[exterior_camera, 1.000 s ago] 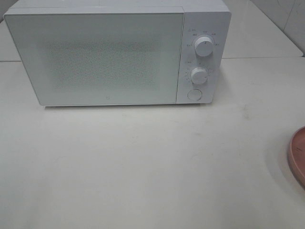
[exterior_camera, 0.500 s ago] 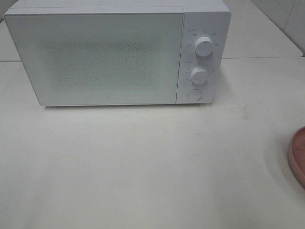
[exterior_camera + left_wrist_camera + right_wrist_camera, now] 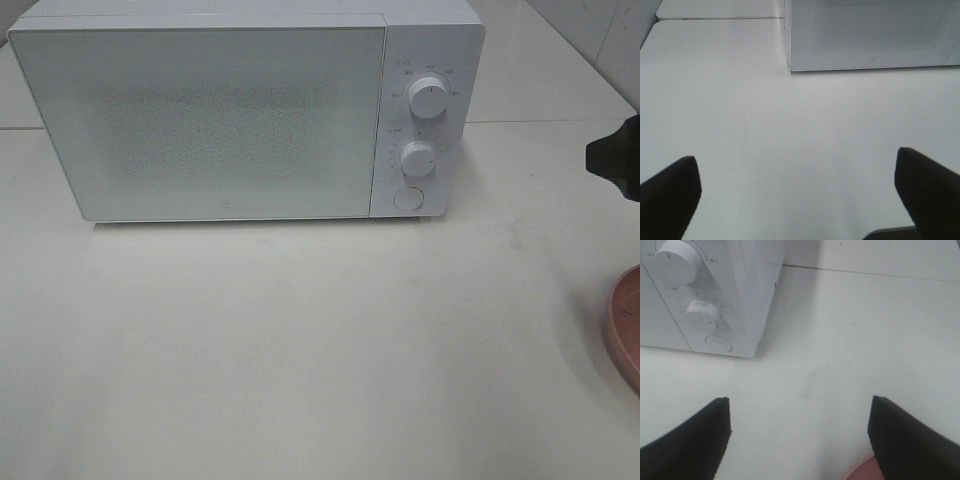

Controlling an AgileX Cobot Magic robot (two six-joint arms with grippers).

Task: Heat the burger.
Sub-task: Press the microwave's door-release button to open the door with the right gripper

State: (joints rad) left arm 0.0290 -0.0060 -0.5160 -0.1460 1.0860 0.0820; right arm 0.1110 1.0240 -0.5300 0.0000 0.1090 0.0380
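Exterior high showed the microwave (image 3: 200, 120) shut near the table's far edge, with the burger unseen. The left gripper (image 3: 797, 192) and right gripper (image 3: 800, 437) were spread and empty, so apparently nothing was done yet.

White microwave (image 3: 230, 120) shut; seemingly a pink plate (image 3: 626, 330).

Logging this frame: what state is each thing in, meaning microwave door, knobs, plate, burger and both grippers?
Microwave door: shut.
Upper knob: marker pointing up, setting unreadable.
Lower knob: setting unreadable.
Pink plate: only its edge shows, contents unseen.
Burger: not in view.
Left gripper: open, empty.
Right gripper: open, empty.
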